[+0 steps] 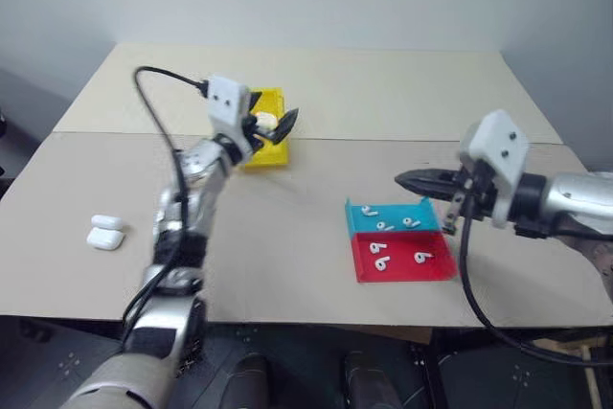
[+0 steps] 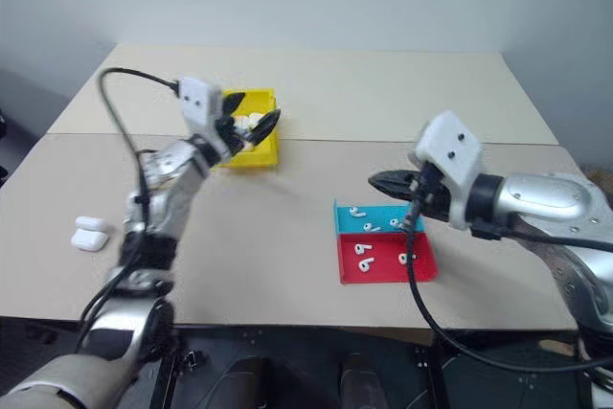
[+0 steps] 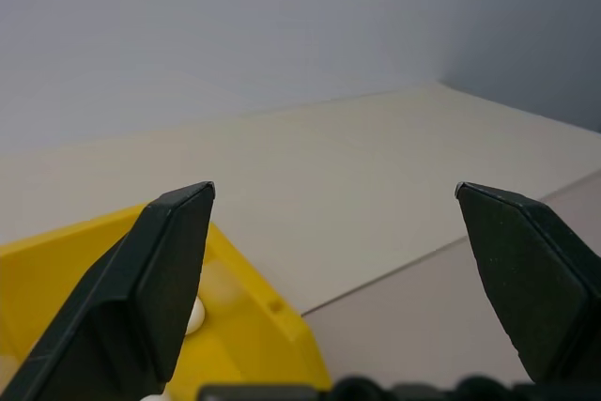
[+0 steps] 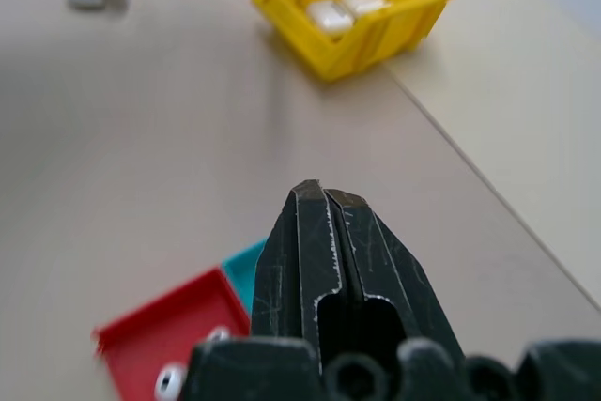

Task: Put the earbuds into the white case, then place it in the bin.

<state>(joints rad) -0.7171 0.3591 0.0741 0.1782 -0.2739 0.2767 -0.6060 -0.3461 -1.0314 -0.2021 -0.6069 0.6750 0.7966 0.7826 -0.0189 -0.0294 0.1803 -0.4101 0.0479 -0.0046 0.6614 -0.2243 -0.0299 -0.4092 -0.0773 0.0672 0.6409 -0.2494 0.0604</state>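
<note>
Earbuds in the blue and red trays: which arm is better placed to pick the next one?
Probably the right. The right gripper hangs shut just above the blue tray and red tray holding the earbuds. The left gripper is open over the bin, far from them.

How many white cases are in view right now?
3: two white cases lie side by side in the yellow bin; one more rests open near the table's left edge. Others may be hidden.

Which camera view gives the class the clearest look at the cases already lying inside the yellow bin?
The right wrist view: it looks into the yellow bin from above its open side, showing two white cases side by side. In both eye views the left gripper partly covers them. The left wrist view catches just a white sliver behind one finger.
</note>
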